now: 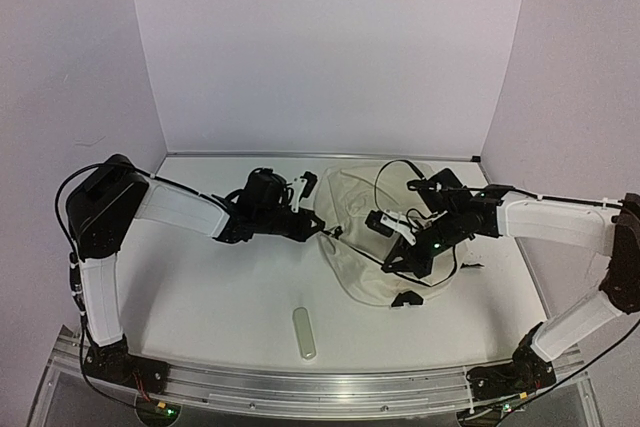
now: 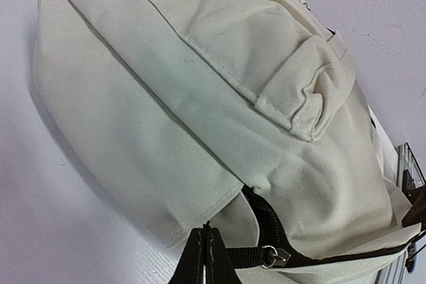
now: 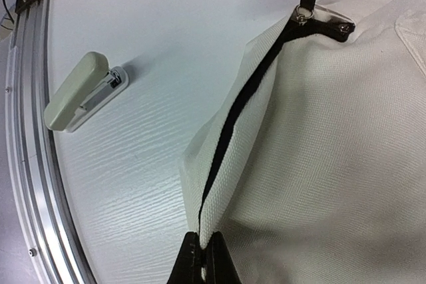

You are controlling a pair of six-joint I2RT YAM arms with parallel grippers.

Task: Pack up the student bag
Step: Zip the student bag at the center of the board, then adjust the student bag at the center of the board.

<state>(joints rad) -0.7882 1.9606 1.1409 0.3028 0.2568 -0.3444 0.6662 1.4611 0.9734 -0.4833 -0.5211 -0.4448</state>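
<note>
Left arm (image 1: 180,209): upper link stands up from its base, elbow high at the left, forearm runs level out to the right toward mid-bench. Left gripper (image 2: 205,252) is at the end of that reach, jaws pressed together, pinching the black strap tab of the student bag (image 1: 355,202) at the end of the zipper.

Right arm (image 1: 555,219): mirrored, elbow high at the far right, forearm level and reaching left, wrist tipped downward. Right gripper (image 3: 203,259) has its jaws fully together, clamped on a fabric edge of the same bag. The two grippers are near each other but not touching.
</note>
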